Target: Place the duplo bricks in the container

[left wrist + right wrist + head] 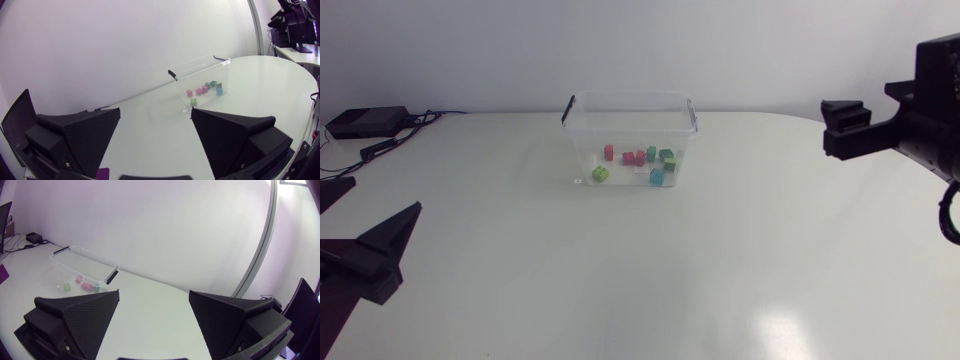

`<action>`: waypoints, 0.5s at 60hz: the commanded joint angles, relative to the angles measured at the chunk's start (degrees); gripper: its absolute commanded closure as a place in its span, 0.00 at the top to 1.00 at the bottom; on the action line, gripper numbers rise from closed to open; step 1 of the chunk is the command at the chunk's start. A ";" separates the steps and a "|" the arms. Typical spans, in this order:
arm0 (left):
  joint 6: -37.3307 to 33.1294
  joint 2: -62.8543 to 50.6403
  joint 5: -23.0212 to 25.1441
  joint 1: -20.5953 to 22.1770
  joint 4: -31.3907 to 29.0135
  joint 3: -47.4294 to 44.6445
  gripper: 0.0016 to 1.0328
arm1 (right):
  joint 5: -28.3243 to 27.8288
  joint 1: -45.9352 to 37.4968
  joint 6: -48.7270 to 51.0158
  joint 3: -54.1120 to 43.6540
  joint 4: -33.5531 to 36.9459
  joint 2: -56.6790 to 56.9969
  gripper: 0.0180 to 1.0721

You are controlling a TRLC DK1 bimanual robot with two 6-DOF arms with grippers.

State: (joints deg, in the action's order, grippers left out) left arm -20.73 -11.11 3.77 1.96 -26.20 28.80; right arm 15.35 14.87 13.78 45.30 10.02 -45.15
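A clear plastic container [629,108] with black handles stands at the far middle of the table. Inside it lie several duplo bricks [638,158]: red, pink, green, teal and blue ones, with a light green brick [601,174] at its near left corner. The container [202,67] and the bricks [204,89] show far ahead of my left gripper [156,131], which is open with nothing between its fingers. My right gripper [154,311] is open too, and the container [85,262] stands far ahead of it. In the head view my left gripper [370,235] sits at the near left and my right gripper [847,128] at the far right edge.
A black box [365,121] with cables [395,143] lies at the table's far left corner. The white table [650,270] stretches wide between the two arms and in front of the container.
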 commanded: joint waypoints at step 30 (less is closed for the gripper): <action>1.83 7.86 0.01 1.56 -1.40 -3.66 0.96 | 2.66 -5.65 5.73 -10.49 0.70 17.81 0.95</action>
State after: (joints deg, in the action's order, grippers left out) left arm -20.49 -4.64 3.77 4.16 -27.24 26.92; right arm 17.72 9.63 17.45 37.78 11.38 -29.47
